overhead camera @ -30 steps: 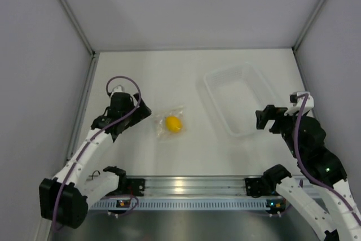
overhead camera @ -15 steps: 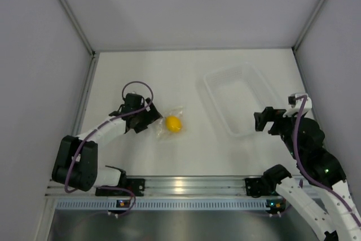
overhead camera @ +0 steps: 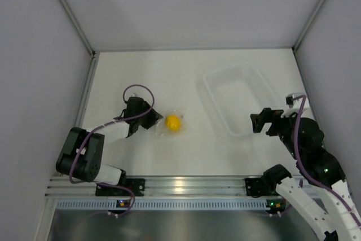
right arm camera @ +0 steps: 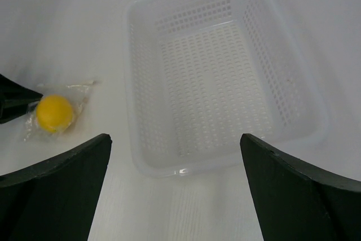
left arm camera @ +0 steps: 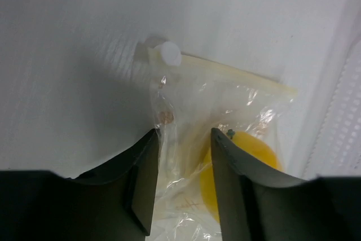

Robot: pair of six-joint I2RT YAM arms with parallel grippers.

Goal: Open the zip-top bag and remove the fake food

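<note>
My left end effector [left arm camera: 183,135], jaws partly apart, straddles the left edge of the clear zip-top bag [left arm camera: 231,97] lying on the white counter [overhead camera: 141,77] with the yellow fake lemon [overhead camera: 172,122] inside, while my right end effector [right arm camera: 175,139], spread wide and empty, hovers near the perforated clear tray [right arm camera: 141,83].

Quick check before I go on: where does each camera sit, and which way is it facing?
Top external: fixed above and behind the bases, looking down on the table; the left arm and right arm show.
Left wrist: on the left arm, looking along the left fingers, either side of the zip-top bag edge, fake food inside.
Right wrist: on the right arm, looking down between the right fingers at the tray.
Shared: bag and food appear in all three.
</note>
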